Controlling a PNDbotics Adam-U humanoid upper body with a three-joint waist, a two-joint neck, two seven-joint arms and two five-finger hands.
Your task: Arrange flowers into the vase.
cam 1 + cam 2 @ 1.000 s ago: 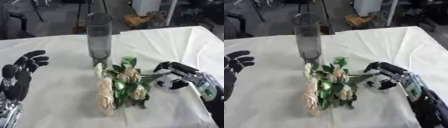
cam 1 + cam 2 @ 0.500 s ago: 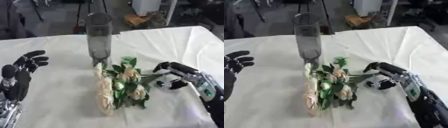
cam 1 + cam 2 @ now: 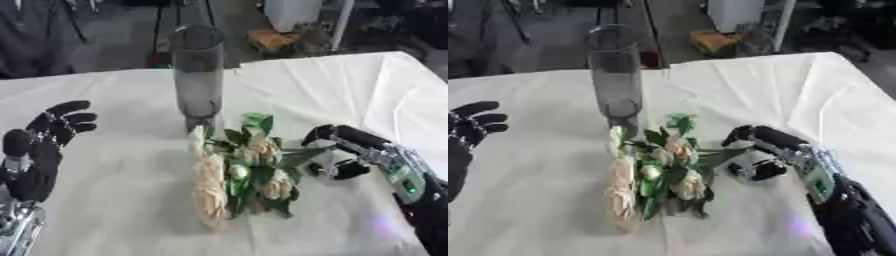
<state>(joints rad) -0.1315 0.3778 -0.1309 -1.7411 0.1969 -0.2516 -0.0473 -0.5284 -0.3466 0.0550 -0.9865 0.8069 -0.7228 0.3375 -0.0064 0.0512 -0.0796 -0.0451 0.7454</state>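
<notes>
Vase [image 3: 199, 75] stands upright beside flowers [image 3: 236, 170] lying flat.

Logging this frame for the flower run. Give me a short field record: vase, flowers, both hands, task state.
vase: clear glass vase, upright on the table, no flowers in it
flowers: bunch of cream blooms with green leaves, lying on the cloth just in front of the vase
right hand: right hand at the bunch's right side, fingers curled; contact cannot be told
left hand: left hand idle at the left, open, fingers up
task state: nothing placed yet
</notes>
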